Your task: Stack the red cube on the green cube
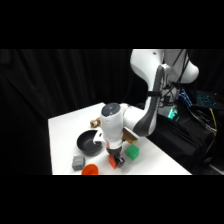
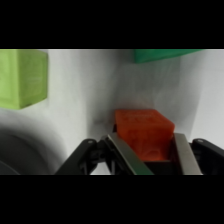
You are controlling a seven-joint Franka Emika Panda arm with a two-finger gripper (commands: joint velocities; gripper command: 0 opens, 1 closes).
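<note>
The red cube sits between my gripper's two metal fingers, which press against its left and right sides. In the side view the gripper reaches straight down at the table's front, with the red cube showing at its tip. Whether the cube rests on the table or hangs just above it I cannot tell. The green cube stands on the table just right of the gripper, apart from it. In the wrist view only the green cube's edge shows at the top.
A black bowl lies left of the gripper. A grey cube and an orange-red bowl lie near the front edge. A yellow-green cube stands at the wrist view's upper left. A small wooden object lies behind the black bowl.
</note>
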